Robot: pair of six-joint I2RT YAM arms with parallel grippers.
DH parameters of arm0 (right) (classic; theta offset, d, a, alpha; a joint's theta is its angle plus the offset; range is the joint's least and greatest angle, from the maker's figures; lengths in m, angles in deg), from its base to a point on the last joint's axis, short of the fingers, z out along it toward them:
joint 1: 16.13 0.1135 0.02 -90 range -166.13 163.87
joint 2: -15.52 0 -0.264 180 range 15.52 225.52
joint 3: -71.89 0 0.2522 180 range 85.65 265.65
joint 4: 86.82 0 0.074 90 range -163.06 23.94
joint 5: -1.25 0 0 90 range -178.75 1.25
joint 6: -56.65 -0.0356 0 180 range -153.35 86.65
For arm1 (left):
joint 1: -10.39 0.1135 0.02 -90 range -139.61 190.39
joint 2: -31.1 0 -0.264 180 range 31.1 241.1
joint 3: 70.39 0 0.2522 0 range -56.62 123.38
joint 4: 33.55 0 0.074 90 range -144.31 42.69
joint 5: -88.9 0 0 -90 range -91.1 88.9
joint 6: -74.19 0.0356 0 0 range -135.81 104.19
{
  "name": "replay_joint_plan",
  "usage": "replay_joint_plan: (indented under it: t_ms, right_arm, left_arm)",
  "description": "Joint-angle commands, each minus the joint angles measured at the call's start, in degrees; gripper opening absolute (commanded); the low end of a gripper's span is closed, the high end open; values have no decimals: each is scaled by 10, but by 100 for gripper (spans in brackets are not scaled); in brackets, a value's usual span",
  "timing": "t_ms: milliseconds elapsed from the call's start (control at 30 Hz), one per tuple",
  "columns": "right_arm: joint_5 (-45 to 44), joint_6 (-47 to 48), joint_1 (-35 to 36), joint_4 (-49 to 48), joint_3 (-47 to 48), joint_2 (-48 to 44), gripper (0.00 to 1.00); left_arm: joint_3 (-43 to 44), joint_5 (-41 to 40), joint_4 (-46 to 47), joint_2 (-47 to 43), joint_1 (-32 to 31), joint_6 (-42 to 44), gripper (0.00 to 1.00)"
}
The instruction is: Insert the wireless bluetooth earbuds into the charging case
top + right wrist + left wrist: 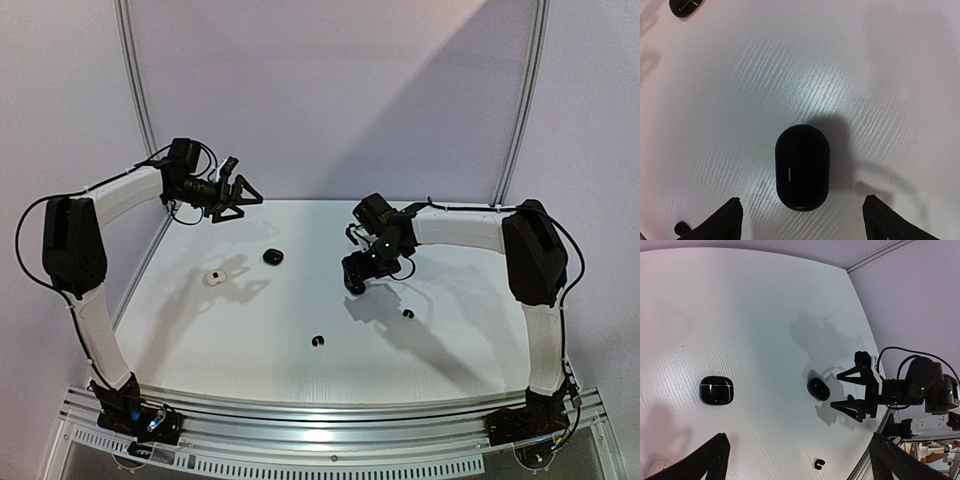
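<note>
Black oval case (pixel 802 167) sits shut on the table (pixel 250 340) under the right gripper's (pixel 801 200) spread jaws, left gripper (pixel 238 185) likewise released, two earbuds (pixel 318 341) loose nearby; off-centre pinch could squirt it sideways.

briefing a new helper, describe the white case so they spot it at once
Start at the white table and go to its left half, the raised left arm's side. The white case lies there, just left of a black case; every other small item in view is black.
</note>
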Motion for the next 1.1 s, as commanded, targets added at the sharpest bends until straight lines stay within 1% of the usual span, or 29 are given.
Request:
replay_joint_plan:
  t_ms: [0, 200, 267, 333, 367, 400, 467, 567, 633, 733, 800, 833, 867, 900, 967, 1000, 1033, 1067]
  right_arm:
    - [25, 26, -3, 0, 19, 43, 83]
    - [15, 39, -3, 3, 41, 70, 78]
    - [15, 40, -3, 4, 50, 79, 74]
    - [13, 39, -3, 7, 57, 86, 66]
    - [12, 40, -3, 10, 58, 89, 60]
    - [10, 39, -3, 12, 58, 92, 51]
    - [10, 39, -3, 14, 55, 92, 39]
    - [14, 53, -3, 12, 53, 82, 28]
    - [35, 70, -3, 7, 55, 66, 23]
    - [100, 106, -3, -3, 69, 23, 21]
    - [137, 121, -3, -15, 77, -11, 20]
    - [149, 124, -2, -26, 75, -27, 20]
    - [153, 126, 2, -39, 71, -56, 19]
    - [147, 134, 8, -57, 62, -75, 19]
    - [118, 167, 31, -106, 28, -137, 18]
    - [84, 209, 50, -135, 2, -158, 17]
    - [49, 238, 71, -170, -22, -187, 16]
    - [8, 283, 94, -208, -49, -207, 16]
  left_arm:
    - [-23, -28, -7, -23, 4, 34, 99]
    - [-47, -45, -23, -60, 4, 62, 99]
    - [-60, -44, -26, -71, 4, 66, 99]
    - [-70, -36, -28, -82, 4, 68, 99]
    - [-73, -31, -30, -87, 5, 69, 99]
    - [-74, -27, -32, -91, 5, 72, 99]
    - [-72, -20, -40, -99, 6, 83, 99]
    - [-59, -8, -60, -110, 8, 116, 99]
    - [-46, 1, -78, -117, 9, 163, 99]
    - [-46, 22, -99, -152, 9, 300, 97]
    - [-71, 37, -94, -189, 9, 408, 96]
    - [-91, 40, -80, -211, 9, 460, 96]
    - [-120, 43, -46, -239, 9, 506, 96]
    - [-156, 47, -3, -270, 8, 540, 96]
    - [-240, 74, 106, -334, 8, 582, 99]
    - [-283, 90, 159, -359, 6, 572, 99]
    - [-299, 105, 193, -377, 1, 557, 99]
    - [-301, 117, 208, -383, -5, 516, 99]
